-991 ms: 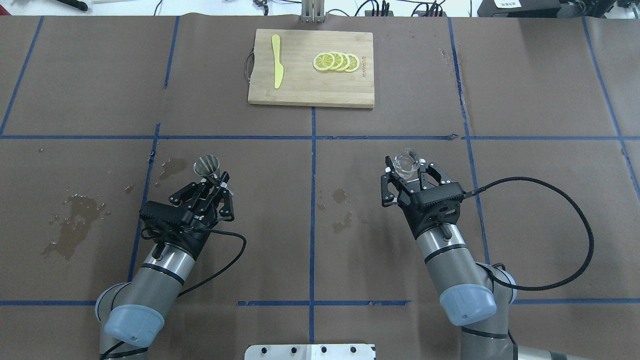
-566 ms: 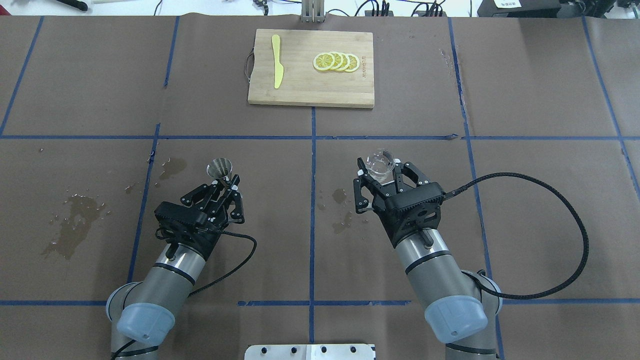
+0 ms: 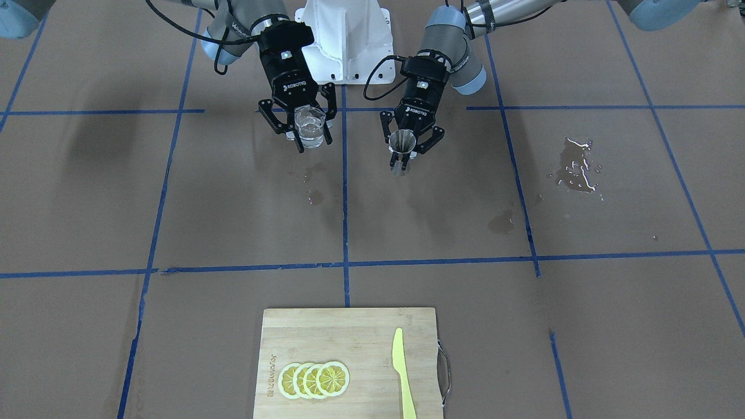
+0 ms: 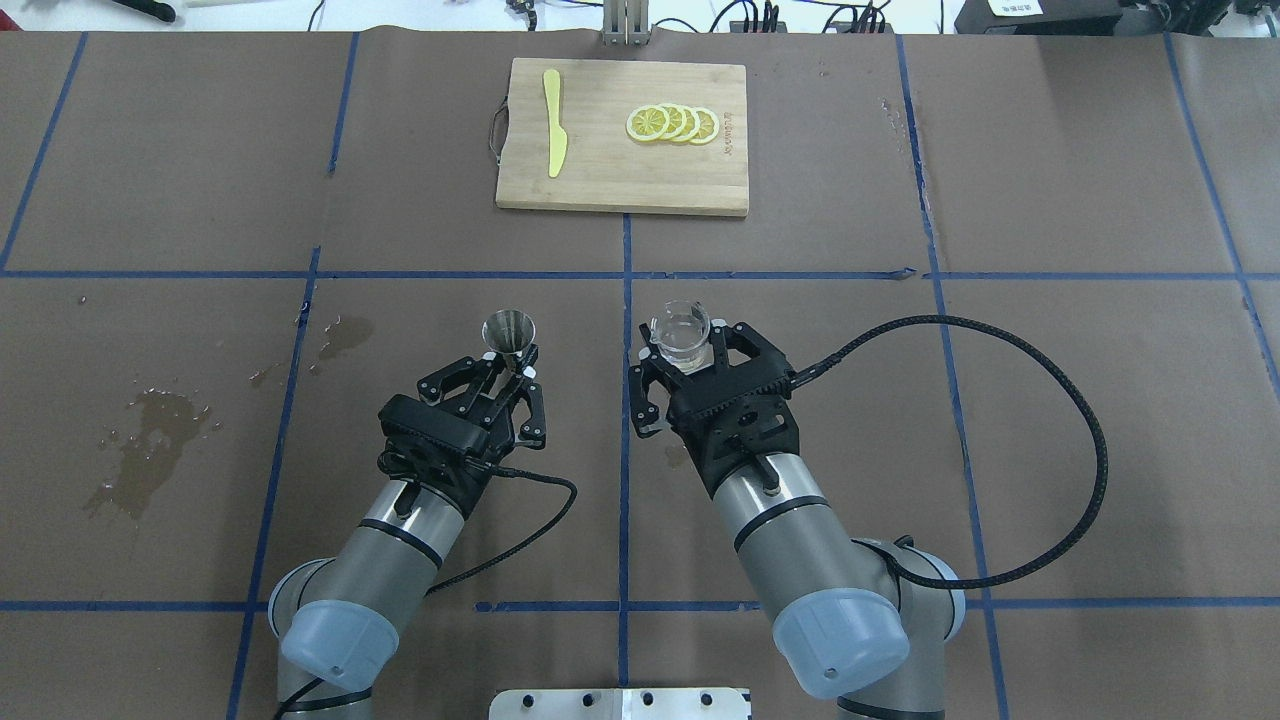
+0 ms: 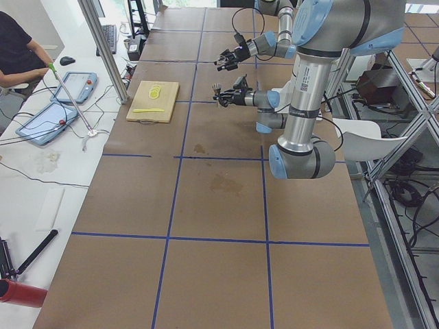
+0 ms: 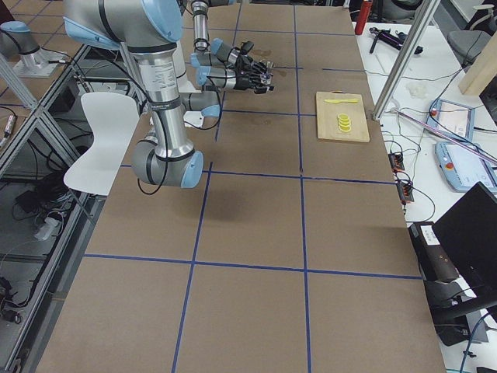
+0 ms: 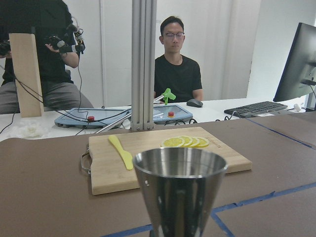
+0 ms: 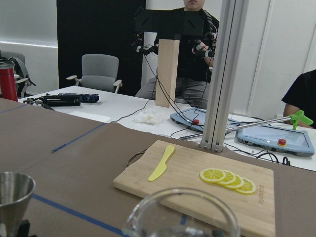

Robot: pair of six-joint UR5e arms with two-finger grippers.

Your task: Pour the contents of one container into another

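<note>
My left gripper (image 4: 512, 362) is shut on the waist of the silver jigger (image 4: 509, 330), held upright above the table just left of the centre line. In the left wrist view the jigger (image 7: 180, 192) fills the lower middle, its mouth up. My right gripper (image 4: 686, 352) is shut on the clear glass beaker (image 4: 681, 333), also upright, just right of the centre line. From the front, the beaker (image 3: 309, 127) and jigger (image 3: 401, 150) hang side by side, apart, the beaker higher. The right wrist view shows the beaker rim (image 8: 182, 210) and the jigger (image 8: 12, 195) at lower left.
A wooden cutting board (image 4: 600, 170) at the far middle carries lemon slices (image 4: 672, 124) and a yellow knife (image 4: 553, 135). Wet stains (image 4: 150, 440) mark the brown paper at left, smaller ones (image 4: 682, 392) lie near the centre. People sit beyond the far edge.
Both arms have swung toward the centre line: the jigger moved right and the beaker moved left, so they now hang much closer together. Both grips are unchanged.
</note>
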